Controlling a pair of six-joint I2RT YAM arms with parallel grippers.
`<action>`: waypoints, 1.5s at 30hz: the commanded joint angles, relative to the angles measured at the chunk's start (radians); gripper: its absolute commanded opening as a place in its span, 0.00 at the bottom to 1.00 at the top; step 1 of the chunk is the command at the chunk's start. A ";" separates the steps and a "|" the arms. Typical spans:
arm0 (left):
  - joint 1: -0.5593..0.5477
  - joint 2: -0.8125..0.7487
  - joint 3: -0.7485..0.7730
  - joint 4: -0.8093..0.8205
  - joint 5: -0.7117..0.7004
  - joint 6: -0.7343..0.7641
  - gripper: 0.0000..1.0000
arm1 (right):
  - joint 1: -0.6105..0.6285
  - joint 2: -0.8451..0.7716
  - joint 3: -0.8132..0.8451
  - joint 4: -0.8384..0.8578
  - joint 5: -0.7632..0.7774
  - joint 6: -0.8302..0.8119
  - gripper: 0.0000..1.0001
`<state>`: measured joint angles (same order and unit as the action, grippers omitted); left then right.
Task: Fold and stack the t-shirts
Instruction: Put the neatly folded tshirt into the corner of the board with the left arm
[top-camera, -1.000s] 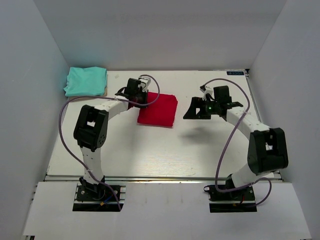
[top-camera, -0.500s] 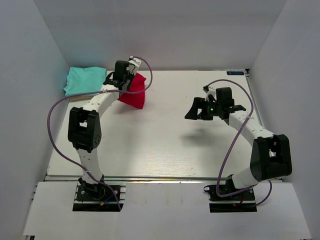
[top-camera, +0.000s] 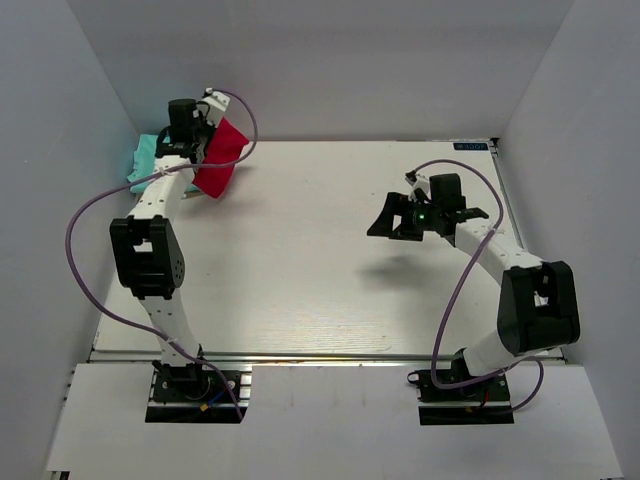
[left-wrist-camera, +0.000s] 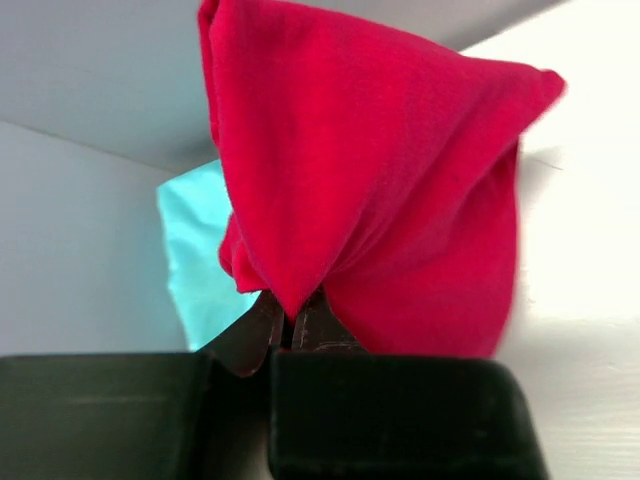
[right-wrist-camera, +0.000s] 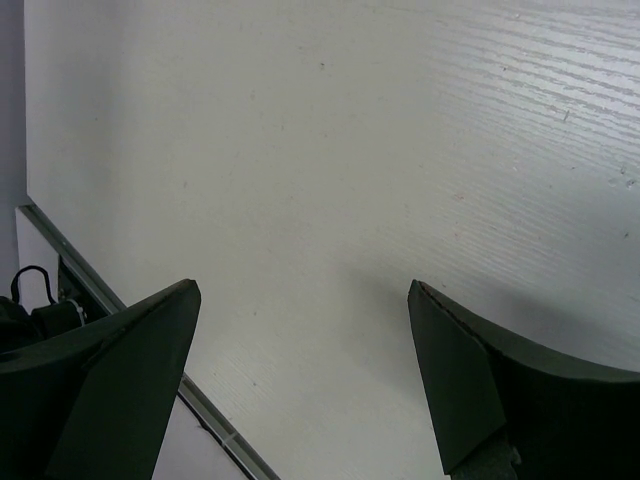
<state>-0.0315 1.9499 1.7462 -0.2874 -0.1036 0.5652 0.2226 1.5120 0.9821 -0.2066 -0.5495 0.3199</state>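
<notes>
- Left tool (left-wrist-camera: 290, 325) pinches the red shirt (top-camera: 220, 160), which hangs by the teal shirt (top-camera: 143, 162), far left.
- Right tool (top-camera: 392, 218) is wide open and empty over the bench (top-camera: 320, 280).

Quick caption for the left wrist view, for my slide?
Left end effector pinches the red t-shirt, with the teal t-shirt behind it.

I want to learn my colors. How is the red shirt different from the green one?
The red shirt hangs bunched in the air, pinched by the left fingers; the green shirt lies flat on the table. The red shirt is bright; the green shirt is pale mint. Both are soft cloth.
</notes>
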 joint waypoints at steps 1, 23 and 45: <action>0.057 -0.008 0.081 0.056 0.070 0.000 0.00 | 0.000 0.022 0.065 0.030 -0.026 0.022 0.90; 0.226 0.314 0.331 0.162 -0.201 -0.214 0.47 | 0.000 0.103 0.178 0.012 -0.007 0.050 0.90; 0.193 0.143 0.221 -0.042 -0.049 -0.526 1.00 | 0.007 0.082 0.156 0.026 0.037 0.053 0.90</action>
<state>0.1787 2.2631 2.0151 -0.2516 -0.3367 0.1406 0.2249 1.6314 1.1313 -0.2070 -0.5472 0.3840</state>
